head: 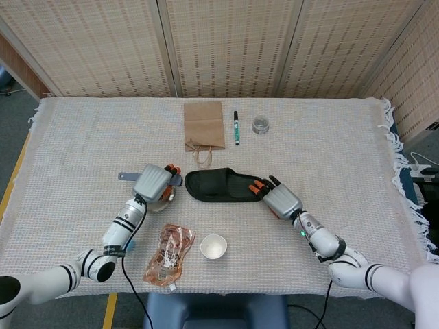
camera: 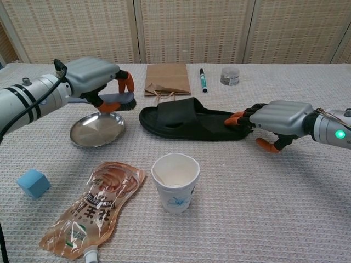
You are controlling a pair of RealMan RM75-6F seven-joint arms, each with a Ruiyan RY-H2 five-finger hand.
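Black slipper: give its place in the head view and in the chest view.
Head view: black slipper lies mid-table, just left of the right robot hand.
Chest view: it lies centre, above the paper cup.
Shared landmark: the brown paper bag lies just behind it.

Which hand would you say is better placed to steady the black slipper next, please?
The right hand, probably. Its fingers already reach the slipper's near end, and it carries nothing. The left hand is occupied holding a brush above the metal dish, off the slipper's other end.
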